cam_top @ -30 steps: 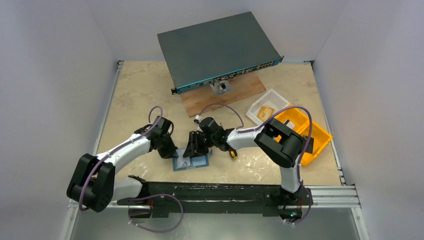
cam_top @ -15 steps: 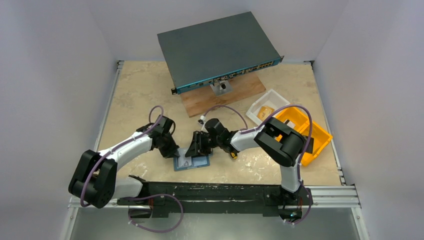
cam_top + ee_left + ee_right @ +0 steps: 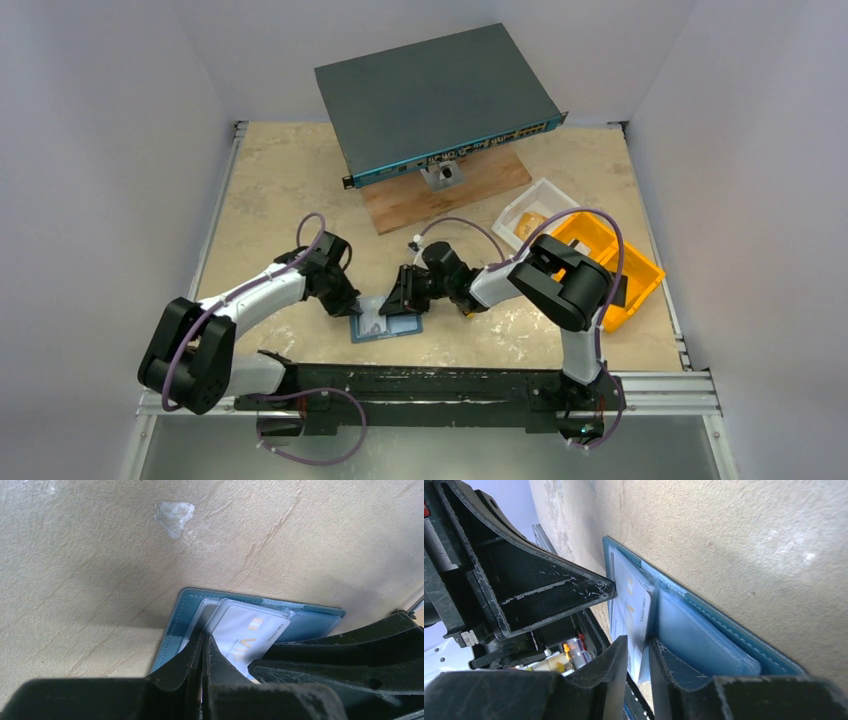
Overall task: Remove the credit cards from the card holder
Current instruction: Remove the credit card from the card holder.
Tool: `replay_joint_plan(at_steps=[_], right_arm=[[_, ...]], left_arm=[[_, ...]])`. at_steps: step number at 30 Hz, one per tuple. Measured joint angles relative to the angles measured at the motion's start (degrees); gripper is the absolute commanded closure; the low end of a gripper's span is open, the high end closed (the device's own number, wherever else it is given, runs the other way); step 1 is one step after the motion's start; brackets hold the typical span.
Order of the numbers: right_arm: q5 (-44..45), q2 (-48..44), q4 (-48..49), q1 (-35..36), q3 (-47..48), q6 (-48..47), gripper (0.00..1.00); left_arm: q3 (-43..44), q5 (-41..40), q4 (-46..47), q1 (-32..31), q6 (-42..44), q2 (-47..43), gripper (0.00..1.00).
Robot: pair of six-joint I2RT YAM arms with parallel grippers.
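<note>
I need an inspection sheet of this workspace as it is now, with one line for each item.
Surface: beige marbled tabletop, one pale scuff.
Job's things: card holder open flat; white card on its paler inside.
Clutter: network switch on wooden board; white tray; orange bin.
Grippers: left gripper shut, tips on the holder; right gripper narrowly open around the card's edge.
Cables: purple cables loop along both arms.
Surroundings: white walls.

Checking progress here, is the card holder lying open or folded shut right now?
Open. The card holder lies spread flat on the table, pale slotted inside facing up, a white card showing on it.
</note>
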Motion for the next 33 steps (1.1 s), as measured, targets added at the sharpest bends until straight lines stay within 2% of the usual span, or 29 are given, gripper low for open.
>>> replay_joint_plan(at_steps=[9,19,33], right_arm=[[0.0,0.0,2.7,-0.5,-1.7,1.8,0.84],[-0.1,0.0,3.3,-0.9,-2.4,2.7,0.99],[1.5,-2.2,1.2,-1.5,-3.9,1.6,1.00]], left_arm=[[0.0,0.0,-0.2,0.0,-1.0,0.0,1.00],[0.0,-0.1,-0.3,0.0,-1.4,0.0,1.00],[0.0,0.4,-0.4,0.1,-2.7,0.3,1.00]])
